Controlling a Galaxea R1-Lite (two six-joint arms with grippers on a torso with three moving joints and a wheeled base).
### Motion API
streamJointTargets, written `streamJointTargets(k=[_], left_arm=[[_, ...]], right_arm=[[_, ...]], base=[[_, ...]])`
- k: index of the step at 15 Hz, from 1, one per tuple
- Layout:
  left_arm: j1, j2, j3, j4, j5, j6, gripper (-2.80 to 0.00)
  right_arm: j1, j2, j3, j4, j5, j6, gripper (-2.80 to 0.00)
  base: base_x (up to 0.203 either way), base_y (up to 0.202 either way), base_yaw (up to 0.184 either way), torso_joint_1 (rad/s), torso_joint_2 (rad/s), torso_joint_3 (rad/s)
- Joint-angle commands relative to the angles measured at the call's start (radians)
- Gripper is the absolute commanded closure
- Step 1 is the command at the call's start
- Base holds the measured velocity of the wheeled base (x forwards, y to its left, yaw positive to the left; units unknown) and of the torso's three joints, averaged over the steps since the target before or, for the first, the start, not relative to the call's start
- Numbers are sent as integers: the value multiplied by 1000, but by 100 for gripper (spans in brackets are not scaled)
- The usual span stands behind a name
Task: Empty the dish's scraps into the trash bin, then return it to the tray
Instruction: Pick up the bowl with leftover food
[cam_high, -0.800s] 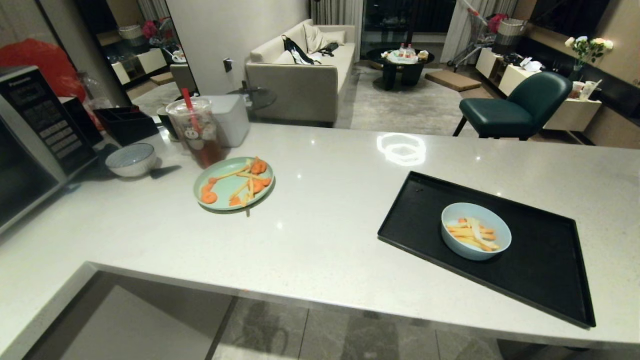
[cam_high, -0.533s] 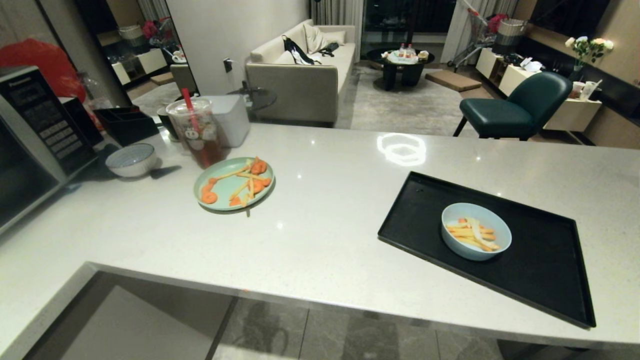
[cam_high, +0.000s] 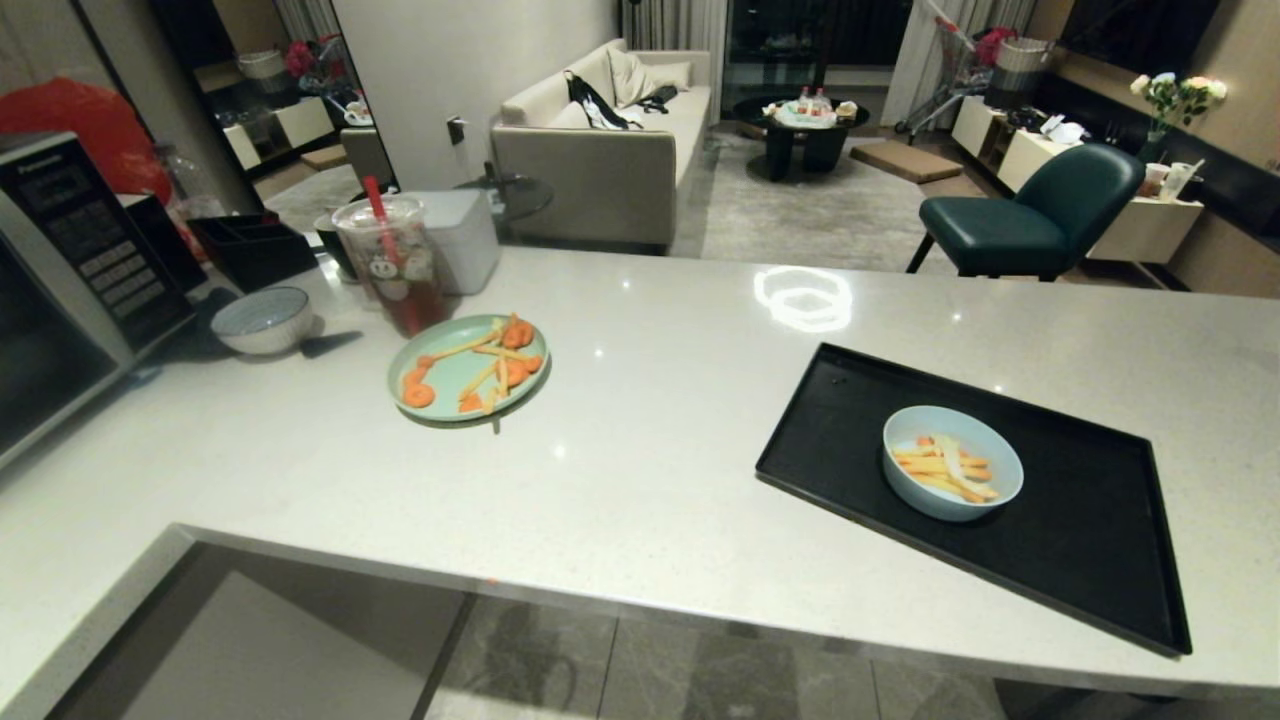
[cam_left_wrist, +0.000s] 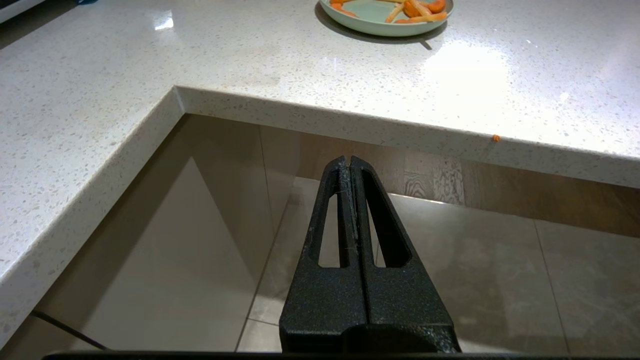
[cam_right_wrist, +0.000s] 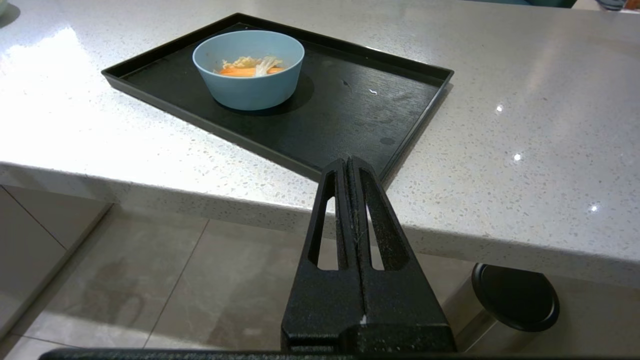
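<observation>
Jaws closed; dish (cam_high: 952, 462) rests on tray (cam_high: 1090, 540)

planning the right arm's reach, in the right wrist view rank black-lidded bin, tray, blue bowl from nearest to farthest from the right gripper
1. tray: on the counter, just past its edge.
2. blue bowl: on the tray's far part.
3. black-lidded bin: on the floor, below the counter edge and the shut right gripper.

Right tool (cam_right_wrist: 350, 162) closed, in front of the tabletop (cam_right_wrist: 525, 150) edge.
Dish (cam_right_wrist: 248, 70) holding scraps (cam_right_wrist: 247, 67) rests on tray (cam_right_wrist: 350, 115); black-lidded bin (cam_right_wrist: 515, 297) stands underneath.
</observation>
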Motion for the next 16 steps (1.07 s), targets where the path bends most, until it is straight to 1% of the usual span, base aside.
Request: streamJointTargets(k=[1, 2, 3, 4, 5, 7, 11, 16], left_arm=[[1, 1, 0, 0, 0, -1, 0], [-1, 1, 0, 0, 0, -1, 0], [1, 1, 0, 0, 0, -1, 0], [0, 1, 0, 0, 0, -1, 0], [1, 1, 0, 0, 0, -1, 0], [0, 1, 0, 0, 0, -1, 0], [1, 1, 0, 0, 0, -1, 0], [1, 1, 0, 0, 0, -1, 0]], right_arm=[[0, 0, 0, -2, 2, -4, 0], [0, 0, -10, 3, 12, 0, 0], [0, 0, -46, 11, 45, 1, 0], [0, 0, -80, 16, 106, 2, 0], [0, 1, -114, 22, 141, 2, 0], [0, 27, -178, 64, 176, 3, 0], [2, 198, -276, 91, 188, 3, 0], [3, 526, -376, 92, 196, 2, 0]], base=[[0, 0, 0, 0, 0, 0], [0, 0, 0, 0, 0, 0], [0, 0, 0, 0, 0, 0], [0, 0, 0, 0, 0, 0], [0, 0, 0, 0, 0, 0], [0, 0, 0, 0, 0, 0], [0, 0, 0, 0, 0, 0], [0, 0, 0, 0, 0, 0]])
